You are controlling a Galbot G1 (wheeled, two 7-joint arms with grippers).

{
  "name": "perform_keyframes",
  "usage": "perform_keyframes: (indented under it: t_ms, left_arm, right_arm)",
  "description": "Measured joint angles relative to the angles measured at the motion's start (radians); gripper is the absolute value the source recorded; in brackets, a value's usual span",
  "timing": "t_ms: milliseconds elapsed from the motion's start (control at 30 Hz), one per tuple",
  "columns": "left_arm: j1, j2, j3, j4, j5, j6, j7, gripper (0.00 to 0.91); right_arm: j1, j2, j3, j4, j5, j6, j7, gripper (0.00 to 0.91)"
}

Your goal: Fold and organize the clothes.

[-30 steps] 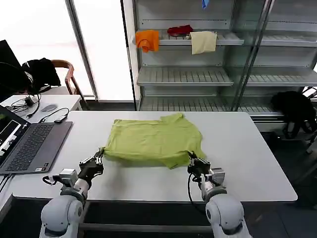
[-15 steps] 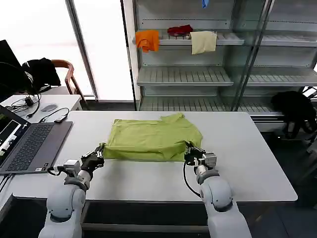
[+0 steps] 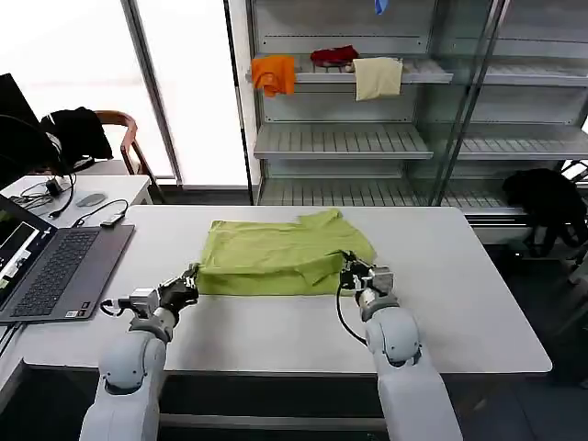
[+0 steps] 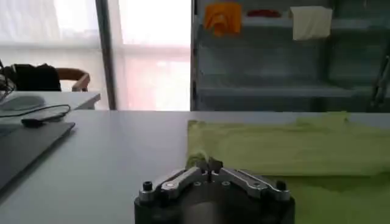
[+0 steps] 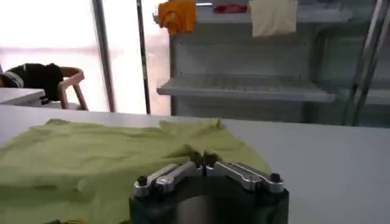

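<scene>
A white table (image 3: 459,303) fills the near part of the head view, with a metal shelf unit (image 3: 386,138) behind it. The lime-green shirt (image 3: 276,257) lies on the middle of the table, its near edge lifted and doubled back over the rest; the far part lies flat with a sleeve towards the shelves.

A laptop (image 3: 55,266) sits open at the table's left edge, a cable (image 3: 96,216) running off beyond it. A chair (image 3: 124,138) with dark cloth over it stands farther back.

The left gripper (image 3: 190,281) is low over the table at the shirt's near left corner. In the left wrist view (image 4: 208,165) its fingers are pressed together on a pinch of green cloth (image 4: 292,152).

The right gripper (image 3: 349,272) is at the shirt's near right corner, the same height as the left. In the right wrist view (image 5: 203,162) its fingers meet on the shirt's edge (image 5: 91,158), the cloth spreading away from the tips across the table.

On an upper shelf hang an orange cloth (image 3: 273,73), a red cloth (image 3: 333,56) and a cream cloth (image 3: 378,77).
</scene>
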Motion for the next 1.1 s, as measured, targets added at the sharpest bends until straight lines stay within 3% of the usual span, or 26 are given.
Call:
perform_keyframes:
  t_ms: [467,1100]
  left_arm:
    - [0.016,0.007,0.0,-0.041,-0.012,-0.002,0.0,0.907]
    - [0.083,0.006,0.008,-0.108,0.003,0.001,-0.001,0.907]
  right_arm:
    - [0.022,-0.011,0.027,-0.013,0.012,0.011,0.03,0.907]
    - [-0.06,-0.074,0.083,0.121,0.093,-0.024,0.03,0.907]
